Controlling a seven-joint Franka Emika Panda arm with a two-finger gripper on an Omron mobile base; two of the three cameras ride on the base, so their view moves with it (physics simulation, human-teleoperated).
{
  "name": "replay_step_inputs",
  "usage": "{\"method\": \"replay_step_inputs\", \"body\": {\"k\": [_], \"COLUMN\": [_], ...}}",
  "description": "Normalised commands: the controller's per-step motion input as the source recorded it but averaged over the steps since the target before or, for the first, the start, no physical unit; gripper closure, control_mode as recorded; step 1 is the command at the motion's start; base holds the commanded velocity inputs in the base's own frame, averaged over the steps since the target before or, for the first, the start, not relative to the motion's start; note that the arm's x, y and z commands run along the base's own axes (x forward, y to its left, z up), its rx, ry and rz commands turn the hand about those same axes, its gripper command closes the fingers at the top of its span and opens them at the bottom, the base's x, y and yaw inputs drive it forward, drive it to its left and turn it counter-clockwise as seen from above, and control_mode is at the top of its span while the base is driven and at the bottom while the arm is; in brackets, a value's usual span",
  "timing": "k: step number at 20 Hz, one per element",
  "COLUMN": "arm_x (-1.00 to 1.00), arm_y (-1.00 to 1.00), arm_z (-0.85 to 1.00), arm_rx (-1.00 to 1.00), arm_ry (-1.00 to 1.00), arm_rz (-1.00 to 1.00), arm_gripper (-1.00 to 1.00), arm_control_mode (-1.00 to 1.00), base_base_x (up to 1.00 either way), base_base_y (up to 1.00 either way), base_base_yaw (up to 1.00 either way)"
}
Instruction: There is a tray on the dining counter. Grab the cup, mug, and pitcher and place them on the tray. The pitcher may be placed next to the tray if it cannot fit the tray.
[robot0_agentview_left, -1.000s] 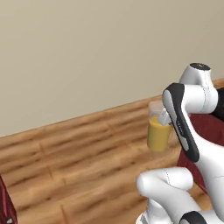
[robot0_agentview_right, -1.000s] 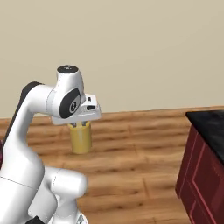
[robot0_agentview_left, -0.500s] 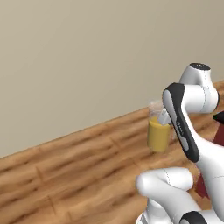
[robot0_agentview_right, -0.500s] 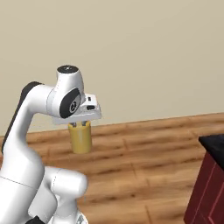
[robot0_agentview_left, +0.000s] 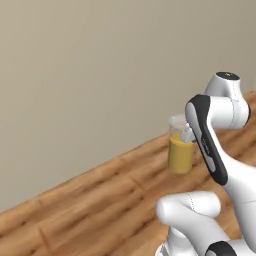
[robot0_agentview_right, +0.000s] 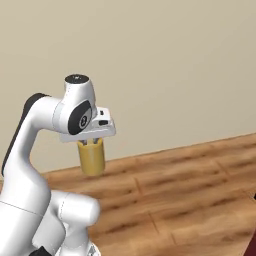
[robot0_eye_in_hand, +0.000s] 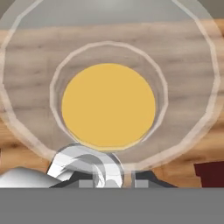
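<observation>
My gripper (robot0_agentview_right: 90, 144) is shut on the handle of the pitcher (robot0_agentview_right: 92, 159) and holds it upright in the air over the wooden floor. The pitcher (robot0_agentview_left: 180, 151) is a clear cylinder with orange liquid in its lower part, and it hangs in front of the arm. In the hand view I look straight down into the pitcher (robot0_eye_in_hand: 108, 105), with its clear rim ringing the orange liquid. The gripper (robot0_eye_in_hand: 113, 180) grips the clear handle on the near side of the pitcher. The tray, the cup, the mug and the dining counter's top are out of view.
A plain beige wall (robot0_agentview_left: 100, 75) stands behind a wooden plank floor (robot0_agentview_right: 190, 190). A sliver of dark red cabinet (robot0_agentview_right: 253, 247) shows at the lower right corner of the right base view, and a dark red patch (robot0_eye_in_hand: 211, 173) lies low in the hand view.
The whole scene has slid sideways in both base views, so the base is moving. The dark red counter has passed almost out of the right edge. The pitcher stays held the same way.
</observation>
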Motion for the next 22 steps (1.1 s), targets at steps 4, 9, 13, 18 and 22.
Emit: {"method": "replay_step_inputs", "body": {"k": [4, 9, 13, 18, 22], "arm_x": [0.00, 0.00, 0.00, 0.00, 0.00], "arm_y": [0.00, 0.00, 0.00, 0.00, 0.00], "arm_z": [0.00, 0.00, 0.00, 0.00, 0.00], "arm_rx": [0.00, 0.00, 0.00, 0.00, 0.00], "arm_ry": [0.00, 0.00, 0.00, 0.00, 0.00], "arm_rz": [0.00, 0.00, 0.00, 0.00, 0.00], "arm_gripper": [1.00, 1.00, 1.00, 1.00, 1.00], "arm_control_mode": [1.00, 1.00, 1.00, 1.00, 1.00], "base_base_x": [0.86, 0.69, 0.60, 0.57, 0.33], "base_base_y": [0.35, 0.04, 0.00, 0.14, 0.57], "base_base_yaw": [-0.30, -0.44, -0.57, -0.64, -0.61]}}
